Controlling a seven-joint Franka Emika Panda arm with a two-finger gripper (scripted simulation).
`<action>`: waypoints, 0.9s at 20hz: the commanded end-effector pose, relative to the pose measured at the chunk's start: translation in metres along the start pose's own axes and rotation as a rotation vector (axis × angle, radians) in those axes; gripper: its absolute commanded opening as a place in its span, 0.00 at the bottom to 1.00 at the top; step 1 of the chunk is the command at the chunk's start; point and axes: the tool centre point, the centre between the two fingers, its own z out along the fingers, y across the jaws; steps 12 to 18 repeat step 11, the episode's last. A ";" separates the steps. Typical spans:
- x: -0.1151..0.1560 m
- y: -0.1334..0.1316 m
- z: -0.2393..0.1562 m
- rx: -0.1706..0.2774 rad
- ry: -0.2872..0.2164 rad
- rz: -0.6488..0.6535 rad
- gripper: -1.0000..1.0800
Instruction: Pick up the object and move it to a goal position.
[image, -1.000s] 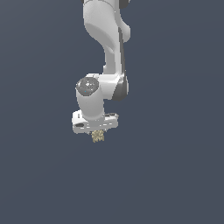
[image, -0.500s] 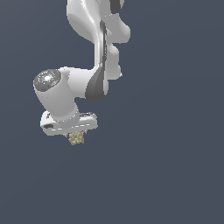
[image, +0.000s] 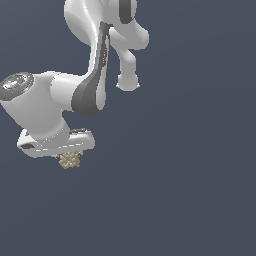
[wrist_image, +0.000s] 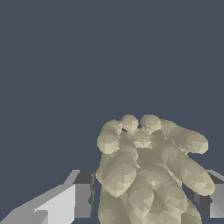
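The object (image: 69, 160) is a small lumpy tan-yellow clump hanging just under my white gripper (image: 67, 157) at the exterior view's left. In the wrist view the object (wrist_image: 146, 170) fills the space between my two fingers (wrist_image: 72, 199), which press on its sides. The gripper is shut on it and holds it up off any surface. The fingertips are hidden behind the clump in the exterior view.
The white arm (image: 90, 85) bends down from the top of the exterior view. Around it there is only a plain dark blue-grey background, with no other object, surface edge or goal marker showing.
The arm has swung toward the exterior view's left and closer to the camera, carrying the object with it. The grip has stayed shut on the object.
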 end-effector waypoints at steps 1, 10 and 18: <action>0.002 0.008 -0.004 0.000 0.000 -0.001 0.00; 0.006 0.019 -0.009 0.000 -0.001 -0.001 0.00; 0.006 0.019 -0.009 0.000 -0.001 -0.001 0.00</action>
